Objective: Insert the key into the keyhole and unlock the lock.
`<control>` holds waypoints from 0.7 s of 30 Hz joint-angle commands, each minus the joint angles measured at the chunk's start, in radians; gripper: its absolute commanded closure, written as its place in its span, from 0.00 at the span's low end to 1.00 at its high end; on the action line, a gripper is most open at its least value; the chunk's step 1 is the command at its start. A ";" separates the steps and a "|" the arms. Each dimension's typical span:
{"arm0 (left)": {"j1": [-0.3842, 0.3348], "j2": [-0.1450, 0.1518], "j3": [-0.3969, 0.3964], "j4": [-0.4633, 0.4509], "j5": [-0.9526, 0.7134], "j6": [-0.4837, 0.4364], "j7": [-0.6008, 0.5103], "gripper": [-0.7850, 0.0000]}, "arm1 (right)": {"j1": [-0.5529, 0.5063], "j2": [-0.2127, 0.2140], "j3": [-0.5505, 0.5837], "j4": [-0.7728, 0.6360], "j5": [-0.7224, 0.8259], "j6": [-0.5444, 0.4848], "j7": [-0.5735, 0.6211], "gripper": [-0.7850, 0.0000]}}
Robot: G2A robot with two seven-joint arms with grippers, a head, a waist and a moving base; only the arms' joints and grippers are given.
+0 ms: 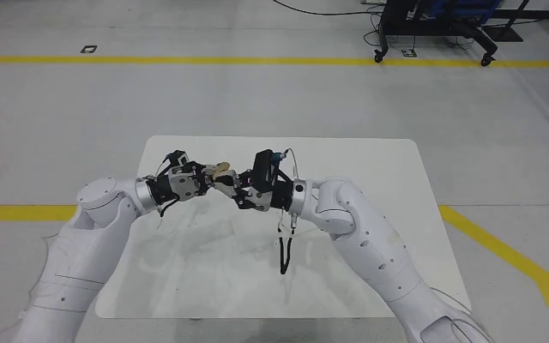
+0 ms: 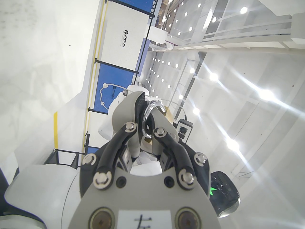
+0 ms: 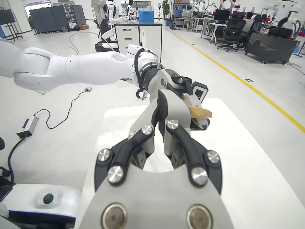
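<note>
One lock [image 1: 222, 169], two grippers, one table [image 1: 386, 171]. The lock is held in the air above the table's far half, between the two gripper tips. Left gripper [image 2: 147, 110]: fingers pinched on the lock's silver shackle [image 2: 155, 103], the brass body largely hidden beyond them. Right gripper [image 3: 163, 101]: fingers pressed together just beside the lock, the tips hiding whatever lies between them. The lock's keyhole face is too small to make out. One black cable [image 1: 284, 249] hangs from the right arm.
</note>
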 commanded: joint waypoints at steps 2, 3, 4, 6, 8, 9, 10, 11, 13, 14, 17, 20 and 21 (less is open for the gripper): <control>0.001 0.000 -0.001 0.000 0.001 0.000 -0.001 1.00 | 0.001 0.001 -0.003 -0.001 0.007 -0.005 -0.002 1.00; 0.001 0.000 -0.003 0.000 0.000 -0.001 0.002 1.00 | -0.001 0.002 -0.005 -0.007 0.011 -0.016 -0.007 1.00; 0.003 -0.001 -0.005 0.001 -0.001 -0.006 0.010 1.00 | -0.002 0.003 -0.003 -0.016 0.007 -0.026 -0.009 1.00; 0.006 -0.003 -0.012 0.002 -0.013 -0.019 0.039 1.00 | -0.014 0.008 -0.001 -0.055 -0.022 -0.054 -0.015 1.00; 0.009 -0.004 -0.020 -0.001 -0.014 -0.037 0.068 1.00 | -0.033 0.017 0.008 -0.114 -0.089 -0.079 -0.022 0.82; 0.012 -0.005 -0.021 -0.004 -0.010 -0.044 0.079 1.00 | -0.048 0.021 0.015 -0.146 -0.128 -0.082 -0.027 0.69; 0.013 -0.005 -0.022 -0.008 -0.001 -0.050 0.087 1.00 | -0.064 0.026 0.022 -0.185 -0.184 -0.081 -0.026 0.65; 0.015 -0.004 -0.022 -0.011 0.009 -0.053 0.092 1.00 | -0.081 0.032 0.030 -0.226 -0.248 -0.069 -0.019 0.60; 0.018 -0.004 -0.020 -0.016 0.020 -0.054 0.092 1.00 | -0.117 0.042 0.036 -0.312 -0.405 -0.037 0.012 0.61; 0.018 -0.004 -0.020 -0.019 0.036 -0.059 0.096 1.00 | -0.135 0.047 0.033 -0.345 -0.471 -0.022 0.024 0.62; 0.023 -0.004 -0.014 -0.026 0.079 -0.075 0.114 1.00 | -0.181 0.058 0.011 -0.427 -0.693 0.046 0.096 0.64; 0.029 -0.004 -0.010 -0.037 0.137 -0.106 0.154 1.00 | -0.205 0.060 -0.054 -0.459 -0.897 0.127 0.165 0.67; 0.032 -0.004 -0.007 -0.041 0.153 -0.114 0.166 1.00 | -0.207 0.058 -0.076 -0.453 -0.939 0.158 0.178 0.67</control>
